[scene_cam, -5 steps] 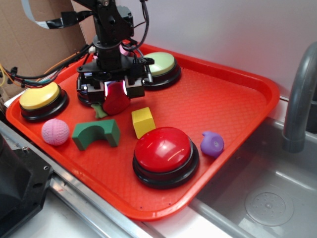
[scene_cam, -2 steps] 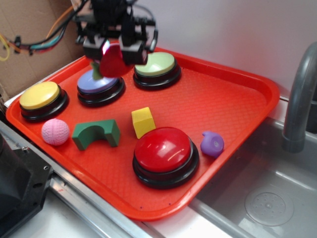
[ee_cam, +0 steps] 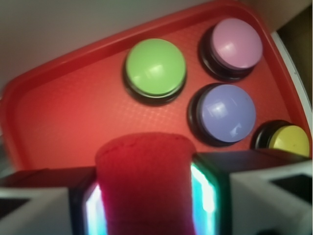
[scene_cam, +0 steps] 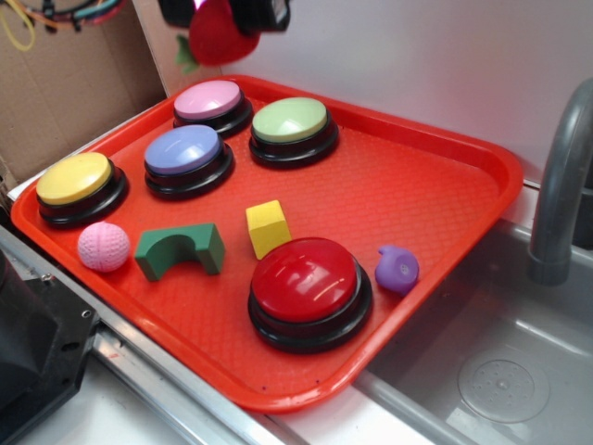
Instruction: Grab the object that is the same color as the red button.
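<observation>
The object, a fuzzy red toy fruit point(scene_cam: 220, 37) with a green stem piece at its left, hangs high above the tray's back left, clamped in my gripper point(scene_cam: 220, 13), which is mostly cut off by the frame's top edge. In the wrist view the red toy point(ee_cam: 145, 183) fills the gap between the two fingers, and my gripper point(ee_cam: 146, 196) is shut on it. The red button point(scene_cam: 309, 283), a glossy dome on a black base, sits at the tray's front right, far below and in front of the gripper.
On the red tray point(scene_cam: 435, 176) stand pink point(scene_cam: 209, 102), green point(scene_cam: 291, 121), purple point(scene_cam: 184, 153) and yellow point(scene_cam: 72, 182) buttons, plus a pink ball point(scene_cam: 103, 247), green arch block point(scene_cam: 180, 249), yellow cube point(scene_cam: 267, 228) and purple toy point(scene_cam: 397, 269). A sink point(scene_cam: 500, 371) and grey faucet point(scene_cam: 561, 185) lie right.
My gripper has risen steadily with the red toy in it, from just above the tray near the purple button to the frame's top. The pink button behind it is now uncovered.
</observation>
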